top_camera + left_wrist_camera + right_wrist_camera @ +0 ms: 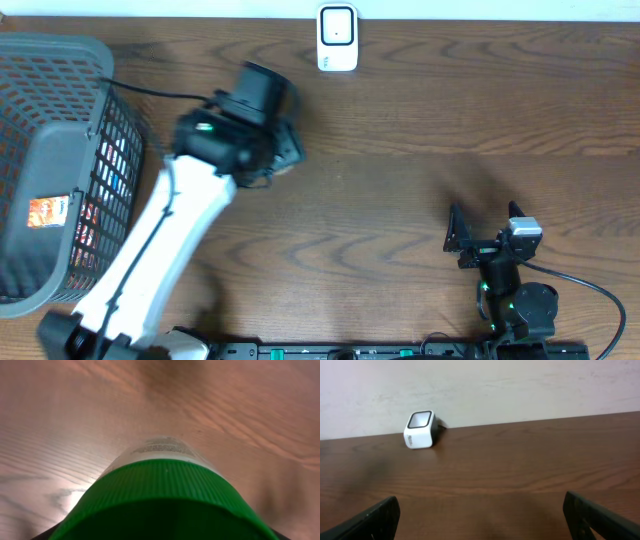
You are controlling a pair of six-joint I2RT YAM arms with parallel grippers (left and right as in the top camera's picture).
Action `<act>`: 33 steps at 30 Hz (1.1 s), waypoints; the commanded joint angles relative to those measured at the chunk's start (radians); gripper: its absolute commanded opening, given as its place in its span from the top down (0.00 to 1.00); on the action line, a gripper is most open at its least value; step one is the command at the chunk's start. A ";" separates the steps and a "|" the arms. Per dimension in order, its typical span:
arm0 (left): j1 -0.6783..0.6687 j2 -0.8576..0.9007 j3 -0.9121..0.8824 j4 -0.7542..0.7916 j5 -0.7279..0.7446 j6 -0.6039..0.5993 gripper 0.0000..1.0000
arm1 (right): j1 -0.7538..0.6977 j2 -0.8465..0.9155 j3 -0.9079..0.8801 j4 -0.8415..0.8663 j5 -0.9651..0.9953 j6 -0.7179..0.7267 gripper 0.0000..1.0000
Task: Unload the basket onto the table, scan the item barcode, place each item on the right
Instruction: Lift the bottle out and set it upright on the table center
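The table point(420, 120) was dark brown wood with a flowing grain, running back to a pale wall; a grey mesh basket point(115, 150) sat at its left end, coloured packets showing through the side; a small white scanner point(337, 38) stood at the far edge, well apart from the basket.

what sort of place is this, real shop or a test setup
Probably a mock checkout on a lab bench, not a real shop: a small white barcode scanner stands at the back of a wooden table, and a grey plastic basket of packaged goods sits at the left.
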 commanded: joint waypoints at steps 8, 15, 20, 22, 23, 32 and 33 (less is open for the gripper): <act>-0.195 0.211 -0.154 0.203 -0.183 -0.575 0.39 | 0.010 -0.005 -0.004 -0.003 0.010 -0.014 0.01; -0.278 0.402 -0.154 0.232 -0.221 -0.952 0.39 | 0.010 -0.005 -0.004 -0.002 0.010 -0.014 0.01; -0.290 0.452 -0.154 0.321 -0.175 -1.015 0.35 | 0.010 -0.005 -0.004 -0.003 0.010 -0.014 0.01; -0.290 0.451 -0.154 0.348 -0.168 -1.015 0.31 | 0.010 -0.005 -0.004 -0.002 0.010 -0.014 0.01; -0.290 0.446 -0.154 0.351 -0.162 -1.015 0.28 | 0.010 -0.005 -0.004 -0.002 0.010 -0.014 0.01; -0.303 0.339 -0.154 0.347 -0.137 -0.972 0.15 | 0.010 -0.005 -0.004 -0.002 0.010 -0.014 0.01; -0.307 0.317 -0.154 0.347 -0.137 -0.972 0.14 | 0.010 -0.005 -0.004 -0.003 0.010 -0.014 0.01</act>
